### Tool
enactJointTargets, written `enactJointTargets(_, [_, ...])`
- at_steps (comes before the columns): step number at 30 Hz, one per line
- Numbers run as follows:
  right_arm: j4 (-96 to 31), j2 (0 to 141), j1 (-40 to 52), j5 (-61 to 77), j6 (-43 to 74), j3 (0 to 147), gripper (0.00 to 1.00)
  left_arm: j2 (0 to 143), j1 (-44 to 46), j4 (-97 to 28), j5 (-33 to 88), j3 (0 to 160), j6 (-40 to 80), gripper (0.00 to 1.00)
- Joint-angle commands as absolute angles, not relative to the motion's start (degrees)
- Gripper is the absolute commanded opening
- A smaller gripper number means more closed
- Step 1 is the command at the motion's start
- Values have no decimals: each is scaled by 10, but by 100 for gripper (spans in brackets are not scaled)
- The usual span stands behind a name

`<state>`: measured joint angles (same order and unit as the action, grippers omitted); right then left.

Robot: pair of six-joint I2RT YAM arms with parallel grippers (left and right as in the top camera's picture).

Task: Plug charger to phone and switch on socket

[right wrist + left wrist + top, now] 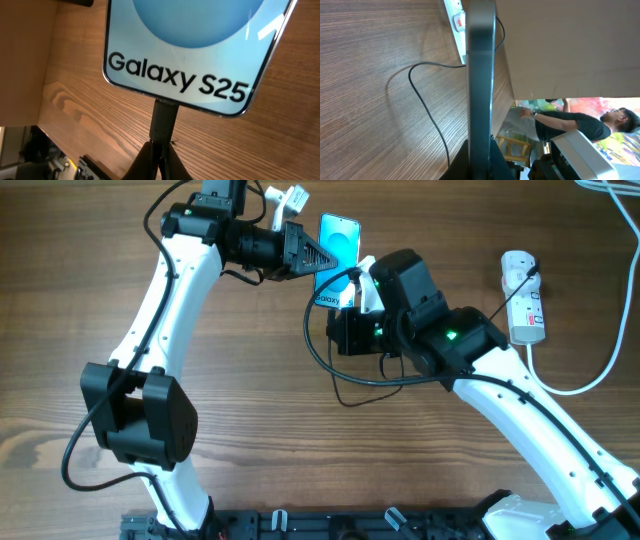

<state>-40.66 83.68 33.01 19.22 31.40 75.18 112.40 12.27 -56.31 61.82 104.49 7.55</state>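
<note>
The phone, with a cyan screen and a white "Galaxy S25" strip, is held off the table on its edge. My left gripper is shut on its side. In the left wrist view the phone shows edge-on between the jaws. My right gripper is shut on the charger's black connector plug. The plug meets the phone's lower edge just above my right jaws. The charger's black cable loops over the table. The white socket lies at the far right.
The socket's thick white cord curves along the right edge of the table. The white object at the back is part of my left arm. The socket and black cable show in the left wrist view, with a person beyond the table.
</note>
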Motion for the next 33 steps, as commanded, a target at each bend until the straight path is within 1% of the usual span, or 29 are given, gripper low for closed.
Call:
enactJointTargets(1, [-378,841,315,129,299,761,10,1105,133,-576,635,1049,62,4])
enactJointTargets(7, [-371,830,307,129,293,762,11,1105,133,-577,631,1049,62,4])
enactJointTargets(8, [-373,828,306,130,293,762,12,1105,133,-577,629,1049,62,4])
enactJointTargets(9, [-375,826,305,135,288,762,14,1105,133,-576,624,1049,62,4])
enactJointTargets(10, [-378,823,305,143,283,763,20,1105,133,-576,613,1049,62,4])
enactJointTargets(11, [-383,822,305,150,283,763,24,1105,133,-576,601,1049,62,4])
enactJointTargets(15, [-406,814,305,183,283,763,31,1105,133,-576,544,1049,63,4])
enactJointTargets(16, [-415,811,305,188,285,763,39,1105,133,-576,512,1049,63,4])
enactJointTargets(18, [-435,808,305,194,286,763,61,1105,133,-580,446,1049,65,4])
enactJointTargets(19, [-448,808,305,193,287,763,80,1105,133,-584,412,1049,67,4])
enactJointTargets(20, [-463,808,305,191,287,763,96,1105,133,-591,375,1049,71,4])
enactJointTargets(21, [-476,808,304,188,287,763,100,1106,133,-598,333,1049,81,4])
enactJointTargets(23, [-502,808,303,174,299,763,100,1110,134,-615,277,1045,95,4])
enactJointTargets(24, [-515,808,303,160,307,763,100,1112,134,-620,276,1039,95,4])
enactJointTargets(29, [-543,808,303,153,304,763,100,1133,140,-615,300,985,94,4])
enactJointTargets(33, [-554,808,303,156,333,763,100,1158,145,-576,363,933,94,4])
